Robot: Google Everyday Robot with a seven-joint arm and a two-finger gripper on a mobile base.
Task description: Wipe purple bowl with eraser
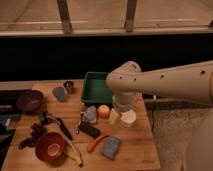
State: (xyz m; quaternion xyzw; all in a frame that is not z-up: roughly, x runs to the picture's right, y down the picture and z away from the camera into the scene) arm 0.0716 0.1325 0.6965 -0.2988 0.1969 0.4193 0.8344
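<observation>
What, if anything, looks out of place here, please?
Nothing stands out. The eraser lies flat, the purple bowl sits upright at the left, and the end effector hangs open in front of the green tray.

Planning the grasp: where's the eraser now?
Camera view, lower centre: the eraser lies between the grey-blue object and the carrot; the open gripper is right of it.

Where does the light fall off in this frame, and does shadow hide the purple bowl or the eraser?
Camera view: dim light; the table is lit, the band behind it nearly black. Camera view: the purple bowl sits at the darker left edge, yet readable; the black eraser stands out on the wood. Camera view: the gripper, jaws open, hangs pale beside the orange ball; no glare.
</observation>
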